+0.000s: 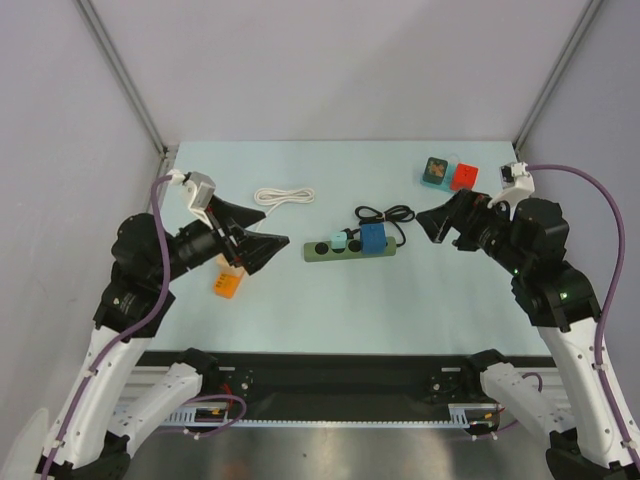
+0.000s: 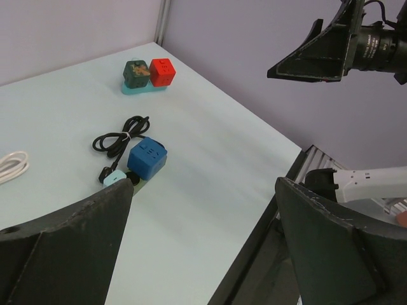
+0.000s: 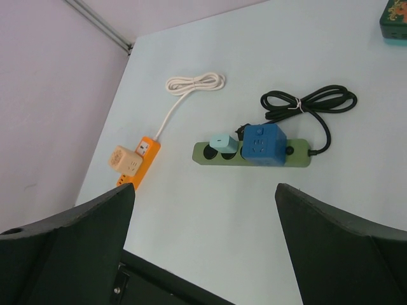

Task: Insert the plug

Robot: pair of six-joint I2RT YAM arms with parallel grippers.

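right hand [image 1: 428, 228]: released, spread wide, nothing held; raised right of the green strip [image 3: 205, 154], facing it.
left hand [image 1: 276, 227]: also spread and empty; raised left of the green strip, near the orange strip [image 3: 141, 166].
plug location: the blue cube plug [image 3: 264, 143] sits on the green strip at mid-worktop [image 1: 300, 310]. The small teal plug [image 3: 222, 143] sits just beside it on its left. Cannot tell which is the task's plug.
step (judged): both look seated, so confirm the seat and back away.
technique: if either stands proud, press straight down on its top face. Brace the strip's bare left end with the other hand so it does not slide or tip. Keep clear of the black cord [image 3: 308, 101] at the far side.
risk: an off-centre push could rock a plug out.
count, hands: two.
count, strips: two, green and orange.
count, cubes: four. Blue; cream cube [image 3: 124, 159] on the orange strip; green cube [image 2: 135, 72] and red cube [image 2: 163, 72] on the tray [image 2: 130, 91], far right.
count, small plugs: one.
count, cords: two, the black cord and the white coil [image 3: 196, 82] at far left.
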